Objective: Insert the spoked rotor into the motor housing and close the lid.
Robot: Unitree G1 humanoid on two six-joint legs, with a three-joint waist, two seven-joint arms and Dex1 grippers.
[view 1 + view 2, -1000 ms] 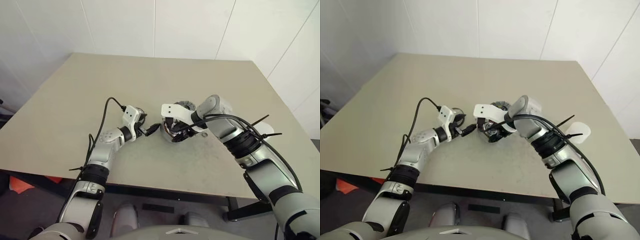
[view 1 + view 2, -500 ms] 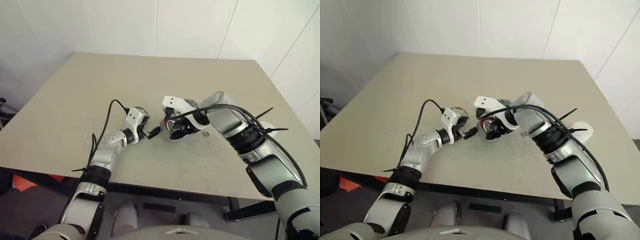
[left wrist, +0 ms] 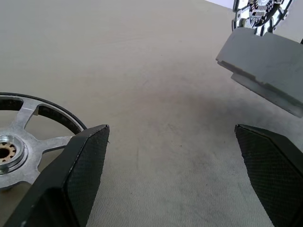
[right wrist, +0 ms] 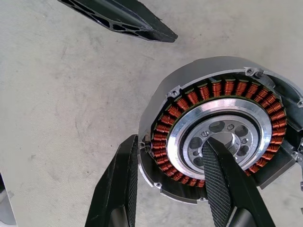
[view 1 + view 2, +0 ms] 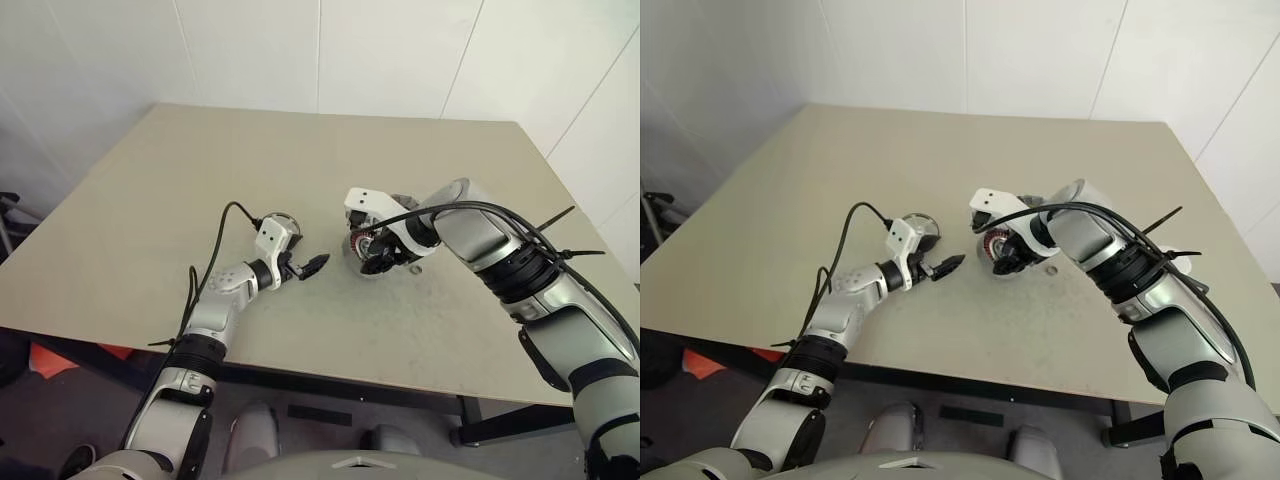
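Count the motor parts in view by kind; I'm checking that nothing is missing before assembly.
spoked rotor: 1
motor housing: 1
lid: 1
washer: 1
Total: 4

Left gripper (image 5: 312,265) near level, 2 black fingers (image 3: 80,175) spread wide, empty, right gripper (image 4: 173,182) steeply downward, wrist bent, fingers part-closed, left fingertip just beside it.
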